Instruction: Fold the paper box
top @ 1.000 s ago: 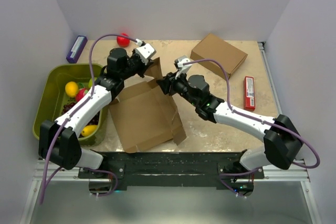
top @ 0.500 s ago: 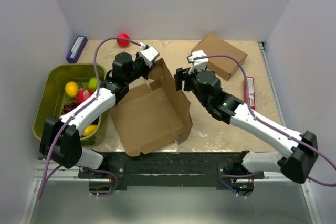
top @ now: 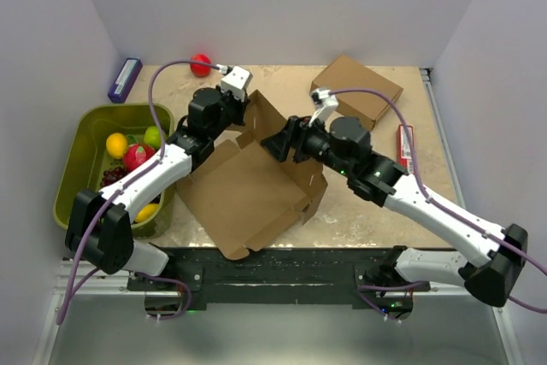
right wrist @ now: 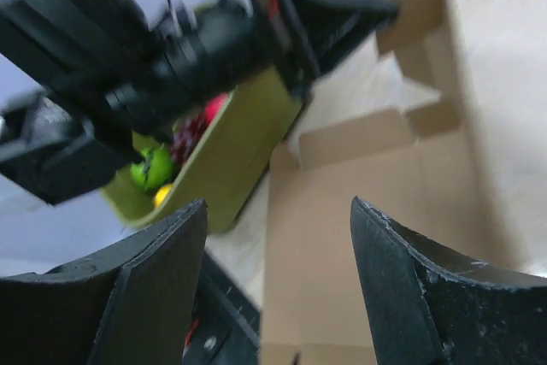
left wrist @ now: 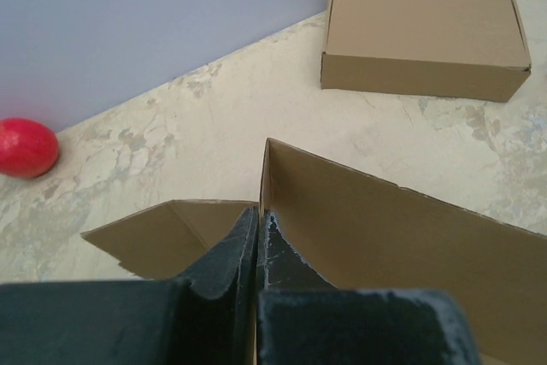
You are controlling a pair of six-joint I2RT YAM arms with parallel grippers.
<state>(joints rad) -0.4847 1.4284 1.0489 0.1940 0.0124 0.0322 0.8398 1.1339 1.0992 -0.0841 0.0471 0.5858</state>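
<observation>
Two robot arms, the left arm [top: 145, 177] and the right arm [top: 427, 207], work among two brown cardboard cartons: one part-formed paper box [top: 248, 194] in the middle and one closed carton [top: 357, 90] far right. One green bin [top: 73, 160] at left holds five fruits: a far yellow fruit [top: 116, 144], a near yellow fruit [top: 145, 212], one green fruit [top: 152, 136], one red fruit [top: 137, 157] and a bunch of dark grapes. There are also one red ball [top: 200, 64], one purple packet [top: 125, 79] and one red packet [top: 406, 138].

paper box [top: 248, 190] frame centre | bin [top: 75, 153] left of it, fruit [top: 116, 144] inside | carton [top: 356, 90] upper right | ball [top: 200, 64] top centre-left
</observation>
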